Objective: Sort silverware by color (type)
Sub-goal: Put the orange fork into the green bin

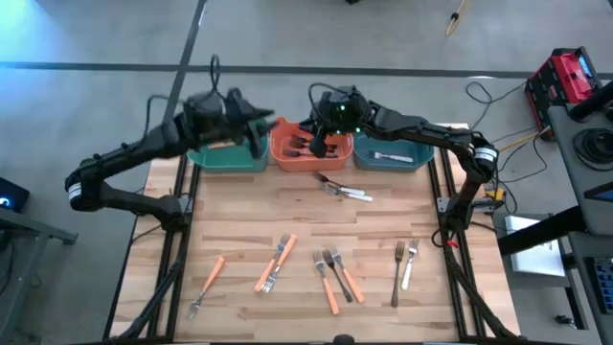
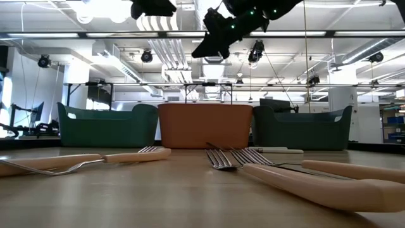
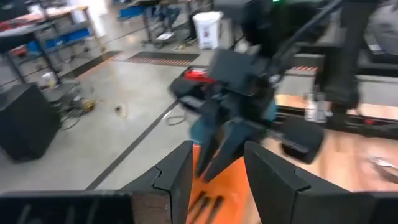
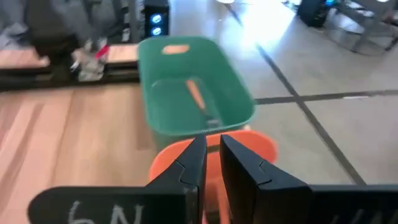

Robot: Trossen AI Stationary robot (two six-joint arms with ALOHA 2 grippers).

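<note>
High view: Both arms reach over the three bins at the far edge of the wooden surface (image 1: 383, 230). The right end effector (image 1: 321, 134) hangs above the orange bin (image 1: 287, 153), where dark-handled forks (image 1: 305, 146) lie; the left end effector (image 1: 257, 120) hovers by the green bin (image 1: 225, 158). The teal bin (image 1: 407, 158) holds a white-handled fork (image 1: 391, 155).

Silverware left to sort: Orange-handled forks (image 1: 275, 261), two dark forks (image 1: 337, 273) and a white-handled fork lie loose along the near half; two more forks (image 1: 343, 189) sit just in front of the bins.

Low view: Three bins stand in a row, green bin (image 2: 107, 125), orange bin (image 2: 205, 125), teal bin (image 2: 302, 126), with fork tines (image 2: 221, 158) close to the lens. The right end effector (image 2: 212, 38) hangs high above the orange bin.

Left wrist view: The left end effector (image 3: 216, 165) shows its fingers parted, nothing between them, facing the right arm over the orange bin (image 3: 217, 196).

Right wrist view: The right end effector (image 4: 208, 158) shows fingers nearly together with no fork visible between them; an orange-handled fork (image 4: 198, 99) lies in the green bin (image 4: 186, 81).

Step in hand: Apparently a drop just completed at the bins; the next move likely calls for swinging back to the loose forks and picking one by its handle.

Writing: White handwritten marks on the right wrist mount (image 4: 87, 214), not legible.
</note>
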